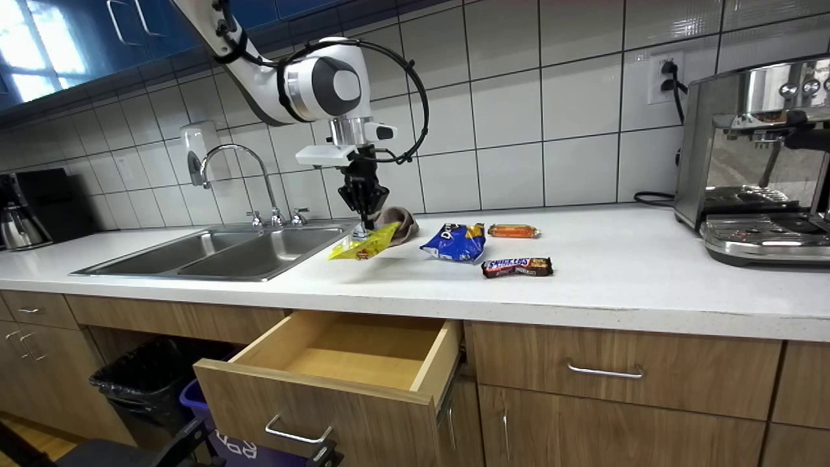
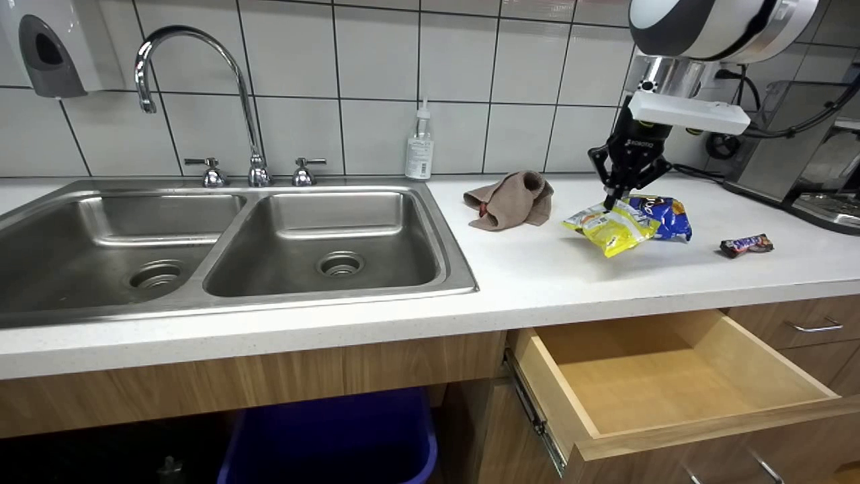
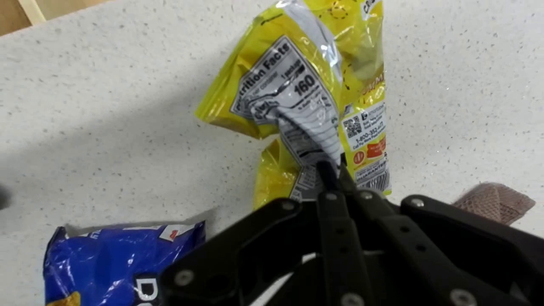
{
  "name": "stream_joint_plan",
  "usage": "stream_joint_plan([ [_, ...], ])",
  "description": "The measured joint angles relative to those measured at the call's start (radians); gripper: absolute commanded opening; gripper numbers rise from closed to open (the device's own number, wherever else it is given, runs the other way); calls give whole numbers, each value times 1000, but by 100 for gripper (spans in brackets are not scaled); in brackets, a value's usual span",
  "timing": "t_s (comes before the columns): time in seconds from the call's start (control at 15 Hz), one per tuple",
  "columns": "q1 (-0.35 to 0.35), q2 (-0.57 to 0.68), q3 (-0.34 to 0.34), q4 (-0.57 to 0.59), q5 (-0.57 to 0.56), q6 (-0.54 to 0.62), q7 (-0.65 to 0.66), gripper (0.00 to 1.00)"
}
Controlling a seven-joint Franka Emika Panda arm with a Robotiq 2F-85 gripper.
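Above your table point(image 1: 603, 259), open drawer point(image 1: 353, 353) at 6 o'clock in an exterior view, your gripper point(image 1: 367, 225) grips the yellow bag point(image 1: 369, 244) by a pinched fold, so it hangs creased; the blue bag point(image 1: 454, 242) rests at 3 o'clock.

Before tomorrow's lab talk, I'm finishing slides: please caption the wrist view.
Gripper pinching a yellow snack bag over the speckled counter, a blue bag and brown cloth nearby.
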State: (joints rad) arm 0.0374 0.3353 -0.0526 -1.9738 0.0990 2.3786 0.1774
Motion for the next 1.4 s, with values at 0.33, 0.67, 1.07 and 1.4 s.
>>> stream_joint_plan([
  [0.33,-1,-90,0,-102,0,0,-23,0],
  [0.67,-1,-183,4,-216,0,0,-55,0],
  [1.07,0,-283,17,-340,0,1,-73,0],
  [1.4,6,-374,43,-450,0,1,-73,0],
])
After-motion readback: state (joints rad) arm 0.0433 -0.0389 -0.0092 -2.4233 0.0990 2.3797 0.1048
